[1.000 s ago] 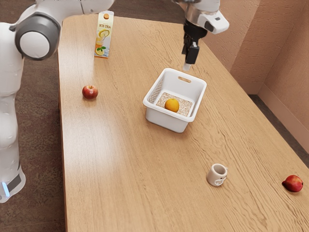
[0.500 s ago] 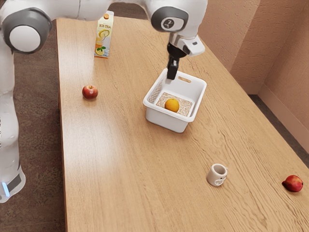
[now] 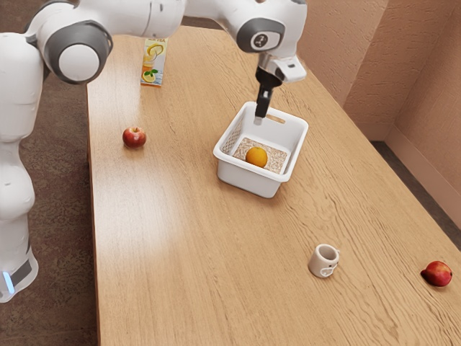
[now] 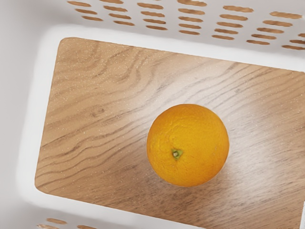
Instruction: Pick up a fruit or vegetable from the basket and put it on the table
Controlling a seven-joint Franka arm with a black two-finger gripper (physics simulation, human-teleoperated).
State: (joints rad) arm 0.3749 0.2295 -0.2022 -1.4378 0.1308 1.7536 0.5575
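Over the far part of the white basket [image 3: 246, 183] hangs my gripper [image 3: 259, 120], pointing down, its tips near the height of the rim. From this side I cannot tell how far apart its fingers stand. An orange [image 3: 256, 156] lies on the basket's floor, below the gripper and nearer the basket's near wall. In the wrist view the orange [image 4: 188, 145] rests with its green stem spot facing up, untouched, inside the basket's pale walls [image 4: 28, 95]. Around the basket spreads the wooden table [image 3: 180, 245].
A red apple [image 3: 134, 138] sits toward the exterior view's left, with an ice tea carton [image 3: 153, 65] behind it, partly covered by the arm. A white mug [image 3: 323, 260] and a red fruit [image 3: 437, 274] stand toward the exterior view's lower right.
From beyond the basket's far corner, my gripper has come toward the exterior view's left and down over the basket, with only a slight shift in the last half second. The orange has stayed put.
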